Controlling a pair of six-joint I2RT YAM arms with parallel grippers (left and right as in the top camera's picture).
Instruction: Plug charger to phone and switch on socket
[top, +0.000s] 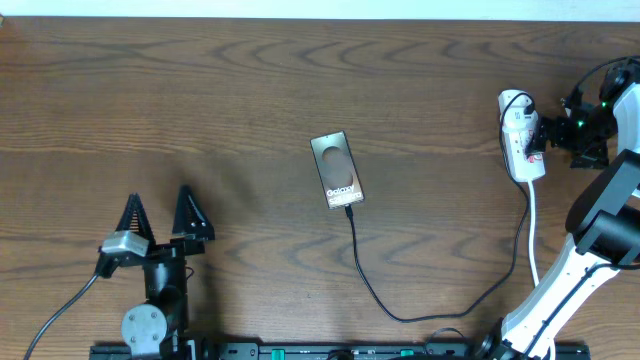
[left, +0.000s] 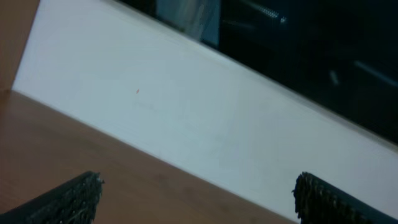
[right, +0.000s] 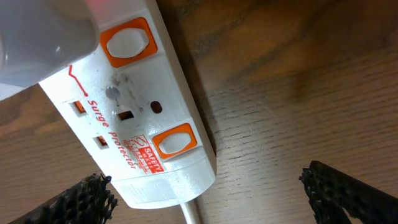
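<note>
Near the frame's right edge we see the right claw (right: 202, 180) spread wide over the power strip (top: 520, 140); mid-frame the cable (top: 357, 255) meets the phone (top: 337, 170); lower left, the left claw (top: 160, 196) gapes.

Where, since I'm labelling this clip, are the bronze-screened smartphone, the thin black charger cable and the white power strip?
Bronze-screened smartphone (top: 337, 168): overhead view, middle of its screen.
Thin black charger cable (top: 349, 210): overhead view, its plug end.
White power strip (right: 134, 118): right wrist view, white face between the orange switches (right: 175, 142).

Brown wood-grain table (top: 200, 120); white wall (left: 186, 118) behind it (dark area (left: 311, 50) above).
</note>
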